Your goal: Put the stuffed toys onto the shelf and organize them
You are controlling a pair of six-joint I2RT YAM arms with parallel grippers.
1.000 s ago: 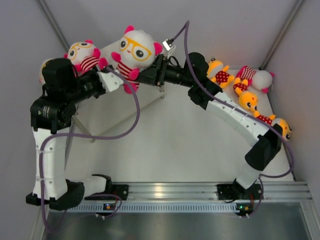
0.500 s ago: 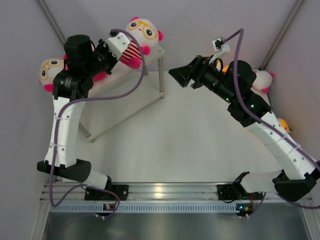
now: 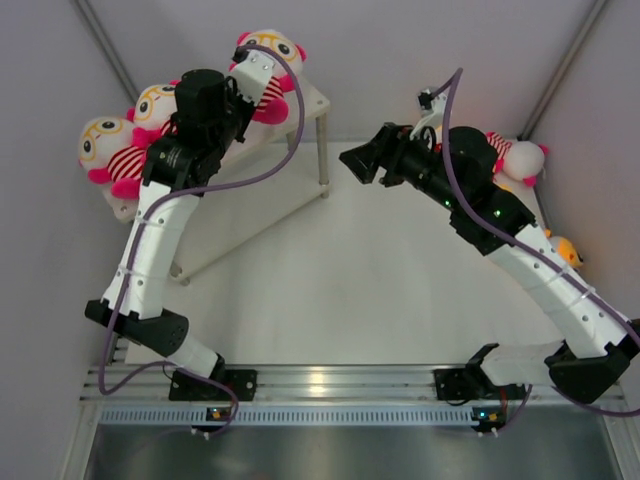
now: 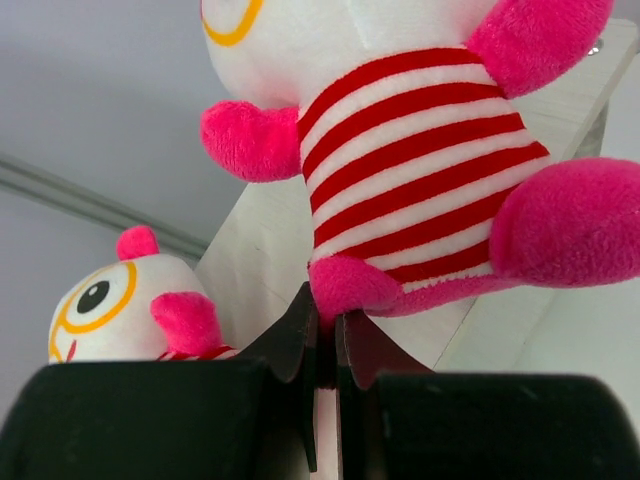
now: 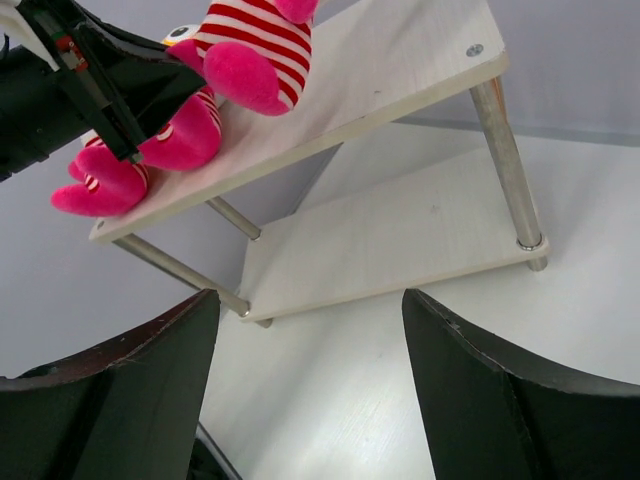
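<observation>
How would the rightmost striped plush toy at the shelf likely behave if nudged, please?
Soft-looking and likely light, the striped toy would probably squash before sliding. Held by the left gripper just over the top board, it may swing.

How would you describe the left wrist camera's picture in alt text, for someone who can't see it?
Close-up of a plush doll, red-and-white striped shirt and pink limbs, held over the cream shelf; the left gripper pinches nearly shut at its pink foot. A second doll with yellow glasses peeks in at lower left.
</observation>
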